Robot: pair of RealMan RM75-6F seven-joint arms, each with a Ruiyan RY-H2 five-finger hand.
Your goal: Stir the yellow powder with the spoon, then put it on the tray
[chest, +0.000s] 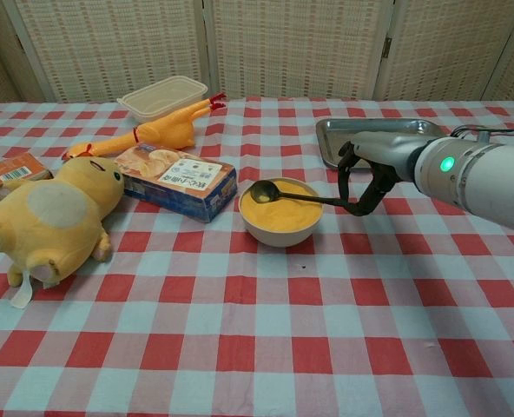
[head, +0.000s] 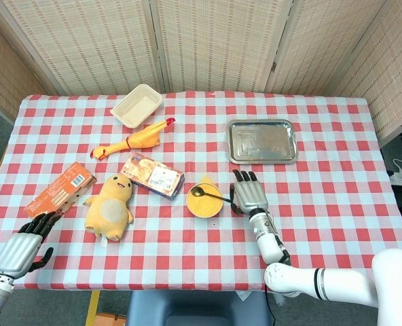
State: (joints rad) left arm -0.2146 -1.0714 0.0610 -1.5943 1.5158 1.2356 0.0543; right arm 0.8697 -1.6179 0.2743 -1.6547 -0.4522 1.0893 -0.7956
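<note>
Bowl [chest: 280, 224] mid-table, filled with yellow powder [chest: 283, 208]. Spoon [chest: 293, 195] scoop end over powder at bowl's 9 o'clock, handle running toward 3 o'clock. Right hand [chest: 365, 178] pinches handle end. Steel tray [head: 262, 141] at bowl's 1 o'clock, well apart. Beige tub [head: 137, 104] at 11 o'clock. Left hand [head: 22, 246] at table's near-left edge, fingers spread, holding nothing.

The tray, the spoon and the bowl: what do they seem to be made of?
The tray looks like polished metal: silvery, with soft reflections and a rolled rim. The spoon is dark and glossy, probably metal or dark plastic; the look leaves it open. The bowl is off-white and matte, likely plastic or ceramic. It holds yellow powder.
</note>
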